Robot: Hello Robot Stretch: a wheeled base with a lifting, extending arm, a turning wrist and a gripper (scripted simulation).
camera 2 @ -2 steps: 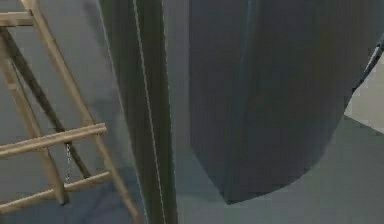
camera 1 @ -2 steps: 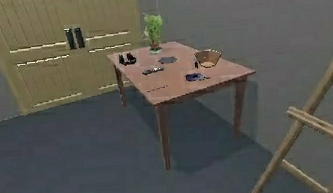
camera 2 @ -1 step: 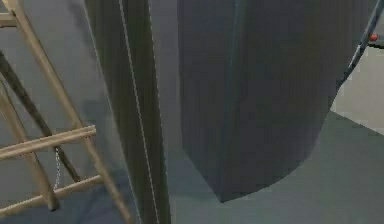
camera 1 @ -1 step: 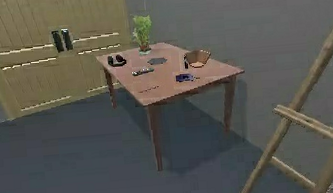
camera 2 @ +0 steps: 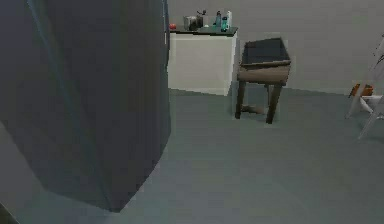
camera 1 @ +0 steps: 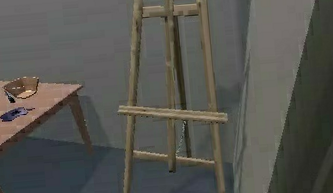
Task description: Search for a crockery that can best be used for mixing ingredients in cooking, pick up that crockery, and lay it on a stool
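Bowl (camera 1: 21,88) sits on the wooden table (camera 1: 47,107); hand's state cannot be told.

In the forward view you have a pale tan wooden easel (camera 1: 174,94) against a blue-grey wall (camera 1: 59,34). The table (camera 1: 54,97) at that view's left is a warm reddish-brown. On it, the bowl (camera 1: 21,88) looks tan with a darker inside, and the small thing (camera 1: 15,114) beside it is dark blue. In the arm side view you get a white cabinet (camera 2: 200,65) with a dark top, a stool (camera 2: 265,55) with dark brown legs and a near-black seat, and a plain grey floor (camera 2: 260,170).
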